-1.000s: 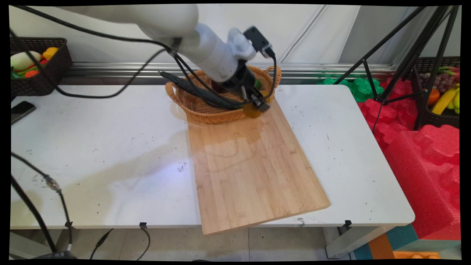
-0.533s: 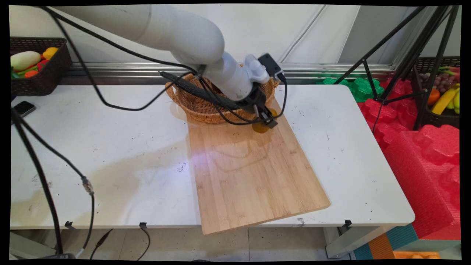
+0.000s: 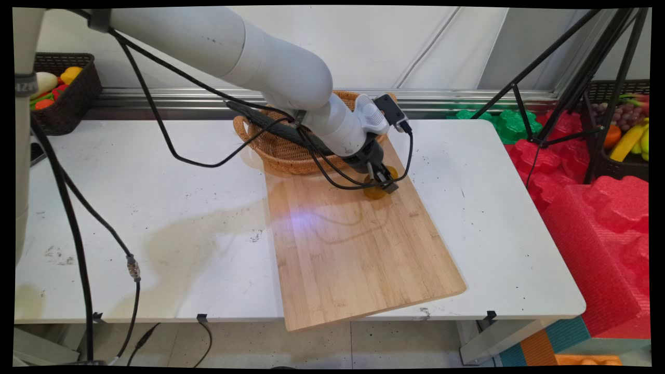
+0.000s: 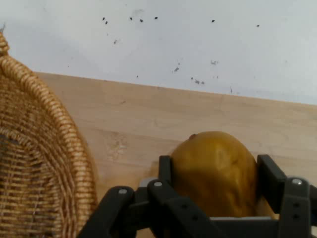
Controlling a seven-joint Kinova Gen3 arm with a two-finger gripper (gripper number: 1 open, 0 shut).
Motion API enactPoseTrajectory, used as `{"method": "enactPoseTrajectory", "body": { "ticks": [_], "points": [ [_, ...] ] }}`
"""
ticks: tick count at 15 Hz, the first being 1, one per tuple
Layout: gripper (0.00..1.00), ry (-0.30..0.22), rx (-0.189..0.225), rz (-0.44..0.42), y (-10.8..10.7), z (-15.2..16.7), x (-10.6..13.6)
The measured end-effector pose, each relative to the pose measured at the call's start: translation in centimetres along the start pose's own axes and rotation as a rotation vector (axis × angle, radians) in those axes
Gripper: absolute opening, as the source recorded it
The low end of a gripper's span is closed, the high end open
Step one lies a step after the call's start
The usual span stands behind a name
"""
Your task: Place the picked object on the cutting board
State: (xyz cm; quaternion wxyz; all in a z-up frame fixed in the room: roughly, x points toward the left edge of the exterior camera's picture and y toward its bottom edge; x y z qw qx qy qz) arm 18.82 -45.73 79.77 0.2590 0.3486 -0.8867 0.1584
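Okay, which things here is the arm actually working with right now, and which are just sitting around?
In play:
gripper, shut on the yellow-brown fruit
wooden cutting board below it
wicker basket beside it

Lying about:
dark basket of toy produce, far left
phone
tripod
red foam

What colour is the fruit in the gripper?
Dark mustard yellow fruit, clearest in the hand view.
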Motion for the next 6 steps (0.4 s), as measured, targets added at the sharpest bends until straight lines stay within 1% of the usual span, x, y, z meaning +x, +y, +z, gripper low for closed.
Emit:
{"method": "enactPoseTrajectory", "body": {
  "ticks": [1,2,6],
  "points": [
    [0.0,0.0,-0.002,0.0,0.16,0.17,-0.03],
    [1.0,-0.002,-0.006,-0.001,0.33,0.29,-0.13],
    [1.0,0.002,-0.01,-0.001,0.97,0.25,-0.19]
  ]
}}
